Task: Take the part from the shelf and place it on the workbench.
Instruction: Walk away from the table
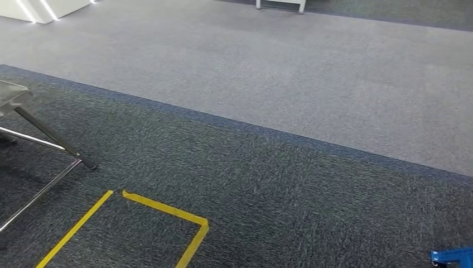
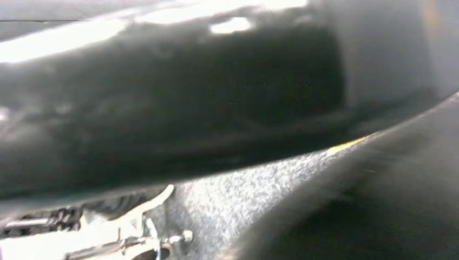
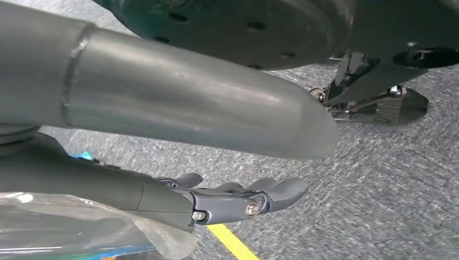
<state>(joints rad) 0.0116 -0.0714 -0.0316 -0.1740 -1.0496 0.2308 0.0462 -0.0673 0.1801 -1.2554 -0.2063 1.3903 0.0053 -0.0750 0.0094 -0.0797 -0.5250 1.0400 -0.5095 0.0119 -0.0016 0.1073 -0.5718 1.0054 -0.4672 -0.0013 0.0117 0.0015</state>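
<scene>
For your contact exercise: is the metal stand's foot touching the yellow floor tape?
Apart: head view shows bare carpet between the foot and the yellow tape.

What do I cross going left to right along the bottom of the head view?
Metal frame legs → yellow floor tape → bare dark carpet → blue object cut off at the corner.
</scene>
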